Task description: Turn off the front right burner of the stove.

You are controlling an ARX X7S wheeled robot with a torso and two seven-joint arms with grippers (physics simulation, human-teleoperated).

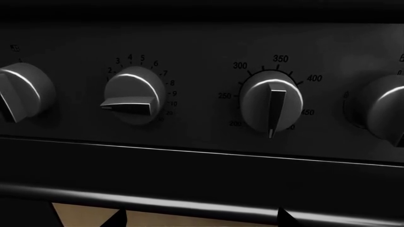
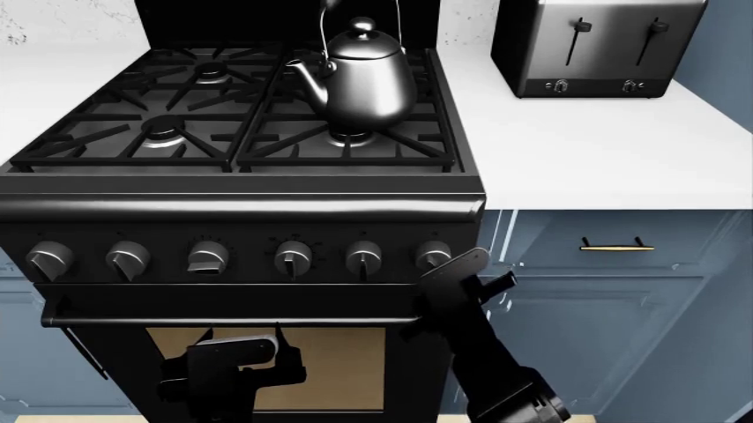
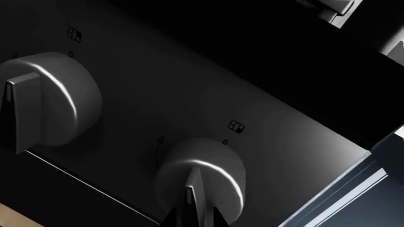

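One right hand (image 2: pixel 453 269) sits below the front right burner (image 2: pixel 351 137), at the stove's (image 2: pixel 235 207) rightmost knob (image 2: pixel 433 256); grip unclear.

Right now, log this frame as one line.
phase: approach | right gripper: at rightmost knob, grip unclear | left gripper: low before oven door | kettle: on front right burner

front right burner (image 2: pixel 351 137): mostly hidden under the kettle (image 2: pixel 362 81)
right gripper (image 2: pixel 471 271): its tips blend into the dark stove (image 2: pixel 235 207) front, so the opening can't be told
left gripper (image 2: pixel 242 359): low before the oven door, opening unclear
outer knobs (image 1: pixel 19 92): cut by the left wrist view's edges
toaster (image 2: pixel 600 46): top cut off
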